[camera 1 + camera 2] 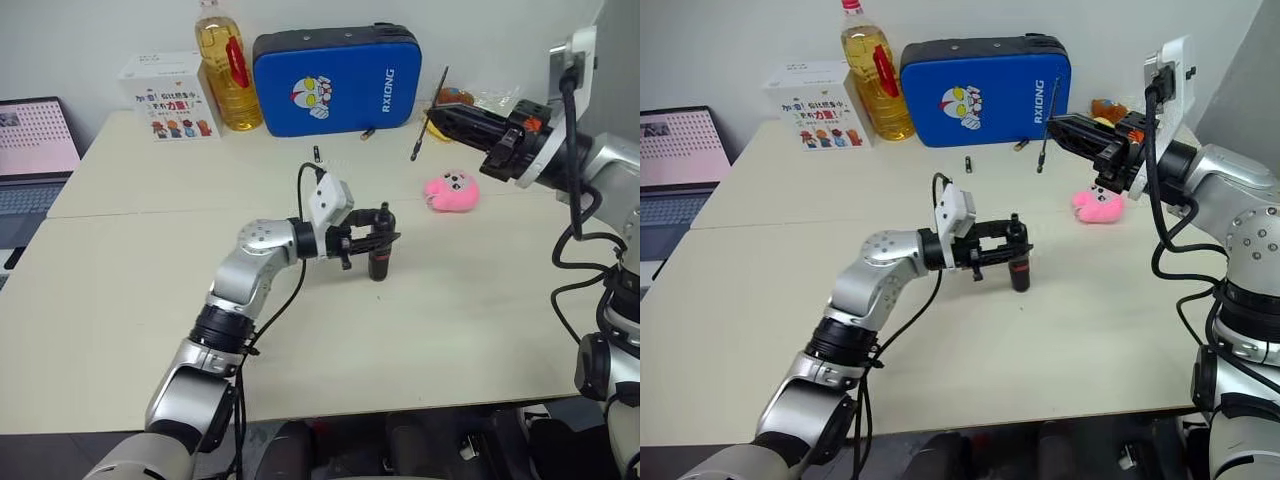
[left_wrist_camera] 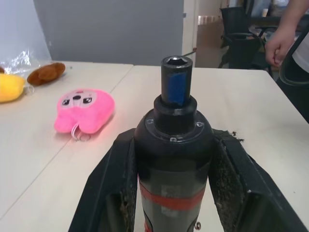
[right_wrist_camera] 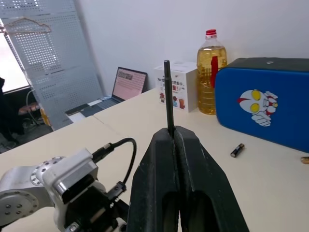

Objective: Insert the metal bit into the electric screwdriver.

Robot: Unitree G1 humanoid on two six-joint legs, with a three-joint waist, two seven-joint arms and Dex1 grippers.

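My left gripper [image 1: 378, 236] is over the middle of the table, pointing level toward the right and shut on the electric screwdriver [image 1: 380, 258]. The tool is black with a red band, and its lower end hangs just above the tabletop. In the left wrist view the screwdriver [image 2: 174, 145] sits between the two fingers with its open hex socket facing up. My right gripper [image 1: 436, 116] is higher, at the back right, and shut on the metal bit [image 1: 431, 110], a thin dark rod sticking out both sides of the fingertips. In the right wrist view the bit [image 3: 168, 94] rises from the closed fingers.
A pink plush toy [image 1: 452, 190] lies right of the screwdriver. Along the back stand a blue case [image 1: 335, 80], an oil bottle [image 1: 225, 65] and a white box [image 1: 172, 95]. A small battery [image 1: 316, 154] lies near them, with a laptop [image 1: 35, 150] at far left. A person's hand [image 2: 279, 46] shows beyond the table.
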